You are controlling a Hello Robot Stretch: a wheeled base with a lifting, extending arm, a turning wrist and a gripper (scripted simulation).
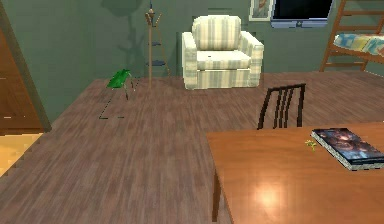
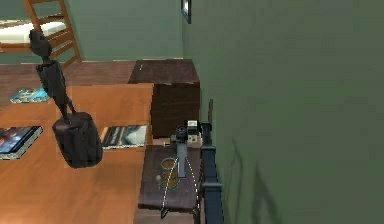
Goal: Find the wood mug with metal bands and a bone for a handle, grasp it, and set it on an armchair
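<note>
1. Gripper: in the arm side view the dark square arm bar [image 2: 210,195] rises from the bottom edge, close to the green wall [image 2: 300,110]. The gripper [image 2: 175,165] sits at its far end, above a dark brown flat surface [image 2: 152,190] that bears a small pale shape too small to identify. How the fingers stand cannot be told, nor whether the gripper holds anything.

2. Task object: no wood mug with metal bands can be made out with certainty. The cream plaid upholstered armchair [image 1: 222,52] stands against the far wall in the forward view, across bare wood plank floor [image 1: 130,140].

3. Table: an orange-brown wooden table [image 2: 40,185] carries a slender dark statue on a rounded dark base [image 2: 70,125], a dark-covered book [image 2: 18,141] and a flat magazine [image 2: 125,136] just beside the statue.

4. Surroundings: a dark wooden cabinet [image 2: 172,92] stands beyond the table, and a dark slat-back chair [image 1: 282,105] is at the table's far side
</note>
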